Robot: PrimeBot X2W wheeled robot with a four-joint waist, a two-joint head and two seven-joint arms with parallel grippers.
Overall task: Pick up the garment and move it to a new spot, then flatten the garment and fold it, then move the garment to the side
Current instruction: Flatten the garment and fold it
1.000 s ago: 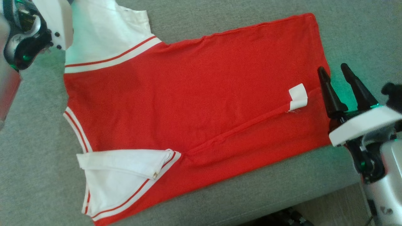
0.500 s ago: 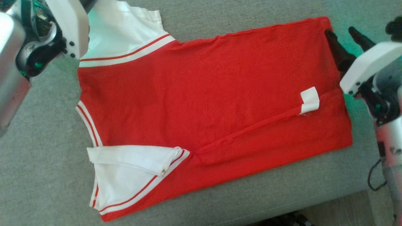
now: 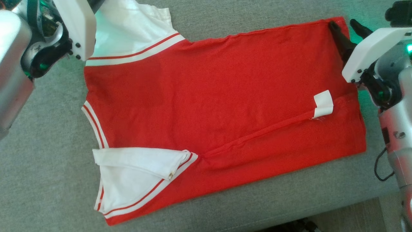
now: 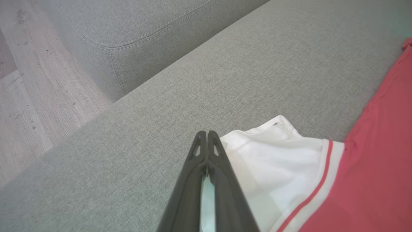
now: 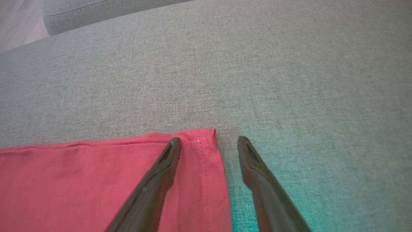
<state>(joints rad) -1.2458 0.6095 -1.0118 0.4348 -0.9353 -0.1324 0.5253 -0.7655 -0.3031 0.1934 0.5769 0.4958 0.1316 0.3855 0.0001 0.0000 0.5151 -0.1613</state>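
Support is a grey fabric sofa seat point(image 3: 48, 161). Red garment point(image 3: 225, 96) with white sleeves lies partly folded on it, one hem corner near the seat's front edge.

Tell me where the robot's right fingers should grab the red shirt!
Probably the far hem corner of the red shirt. It lies flat on the sofa with free edges on two sides. The right gripper is open, one finger over cloth and the other over bare sofa, so coming in from the hem side and pinching there looks easiest.
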